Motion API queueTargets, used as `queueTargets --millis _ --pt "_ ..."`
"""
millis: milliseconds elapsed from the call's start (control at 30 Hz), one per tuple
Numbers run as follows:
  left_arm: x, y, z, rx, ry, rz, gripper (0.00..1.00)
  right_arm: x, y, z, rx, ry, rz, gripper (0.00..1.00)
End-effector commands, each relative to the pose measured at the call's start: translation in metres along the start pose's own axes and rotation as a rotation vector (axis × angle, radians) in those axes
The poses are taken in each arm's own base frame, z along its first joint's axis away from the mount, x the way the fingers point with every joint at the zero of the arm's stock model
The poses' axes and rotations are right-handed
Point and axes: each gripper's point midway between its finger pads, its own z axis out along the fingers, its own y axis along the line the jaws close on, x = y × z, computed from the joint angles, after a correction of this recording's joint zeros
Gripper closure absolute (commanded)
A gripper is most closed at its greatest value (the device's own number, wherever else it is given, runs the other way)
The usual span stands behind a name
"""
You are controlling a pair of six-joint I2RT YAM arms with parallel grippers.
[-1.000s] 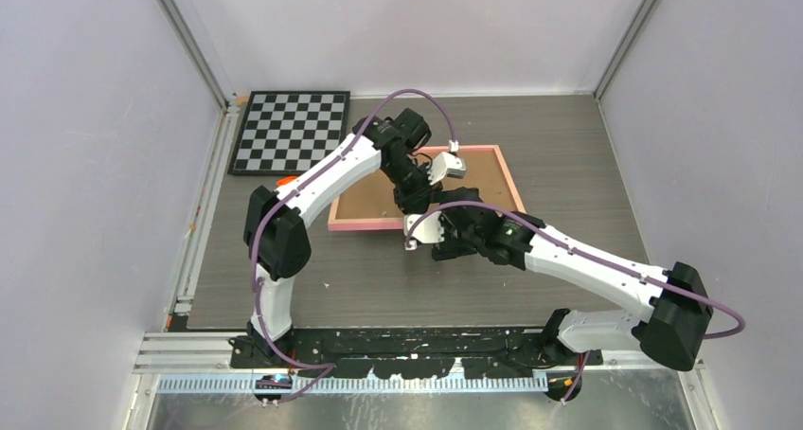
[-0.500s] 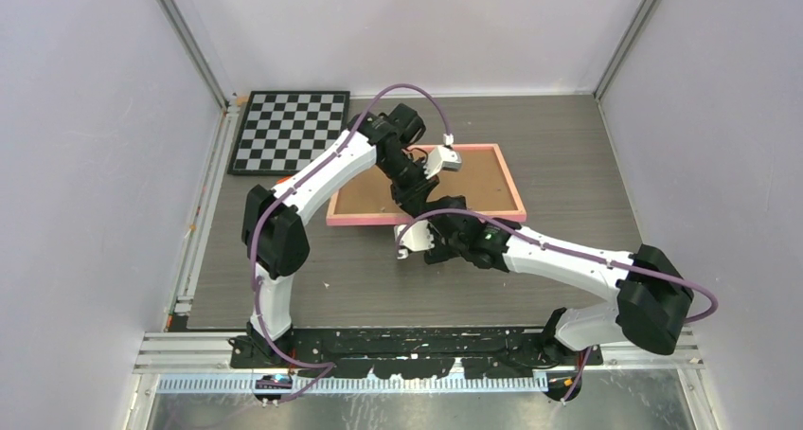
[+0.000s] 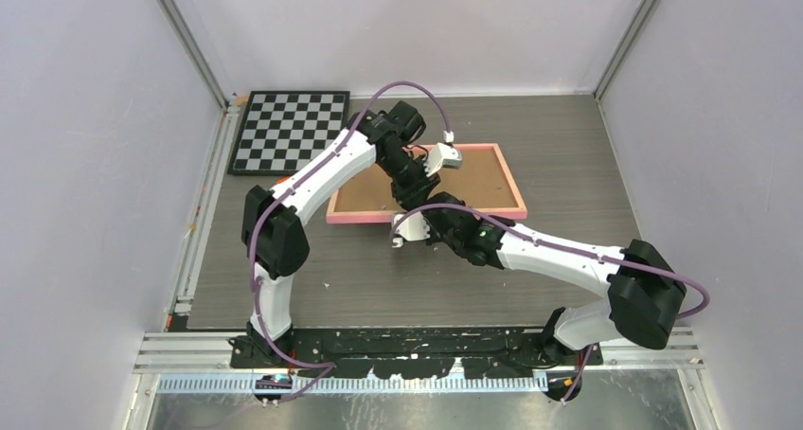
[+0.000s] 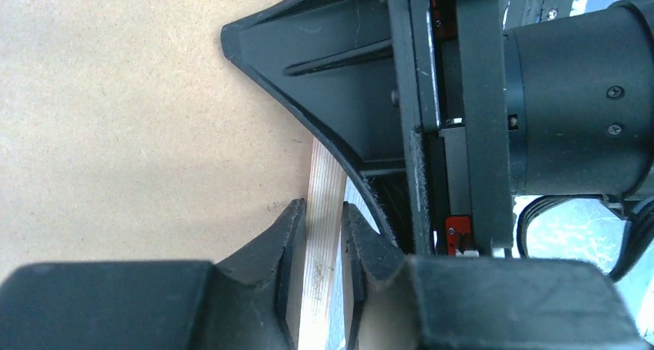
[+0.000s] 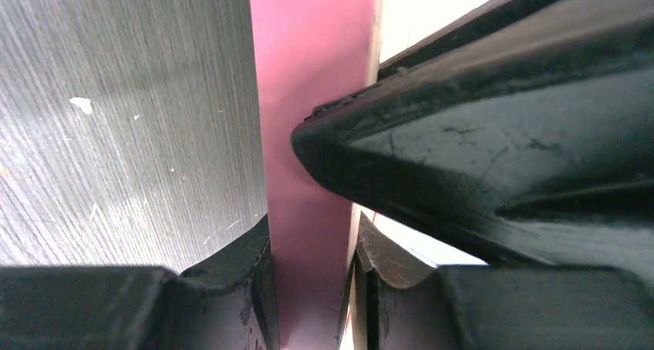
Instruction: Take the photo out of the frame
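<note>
Clenched right jaws across pink edge of frame (image 5: 305, 57), left jaws across its pale inner lip, same near rail.

Soft, even light from overhead fills the top view. The table (image 3: 568, 136) carries only faint shadows under the arms (image 3: 322, 170), and the picture stays sharp to its edges. In the left wrist view the frame (image 4: 116, 95) back looks pale and washed, with blown-out glare at 4 o'clock. The right wrist view has white glare at 1 o'clock, and the near fingers (image 5: 224, 288) seem slightly soft.
</note>
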Motion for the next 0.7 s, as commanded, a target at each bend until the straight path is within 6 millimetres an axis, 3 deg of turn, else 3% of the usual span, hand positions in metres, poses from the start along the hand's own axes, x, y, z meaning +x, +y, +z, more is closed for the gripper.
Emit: queueTargets --millis 0,167,233,333,533,667 --pt "-0.016 -0.030 -0.027 0.027 -0.041 -0.039 0.73 -0.005 -0.021 -0.014 0.038 -0.024 0.065 0.77" --pt "-0.033 -0.021 -0.064 -0.073 -0.089 -0.027 0.46 0.000 -0.025 -0.029 0.029 -0.022 0.065 0.85" --pt "-0.044 -0.015 -0.088 -0.134 -0.132 -0.018 0.22 0.002 -0.026 -0.036 0.006 -0.024 0.077 0.86" --pt "-0.055 0.004 -0.135 -0.278 -0.217 -0.033 0.03 0.001 -0.030 -0.048 -0.026 -0.033 0.118 0.91" --pt "-0.060 0.043 -0.228 -0.595 -0.403 -0.124 0.00 -0.010 -0.041 -0.082 -0.174 -0.099 0.255 0.99" --pt "-0.046 0.058 -0.262 -0.695 -0.478 -0.230 0.00 -0.011 -0.048 -0.095 -0.290 -0.132 0.438 0.99"
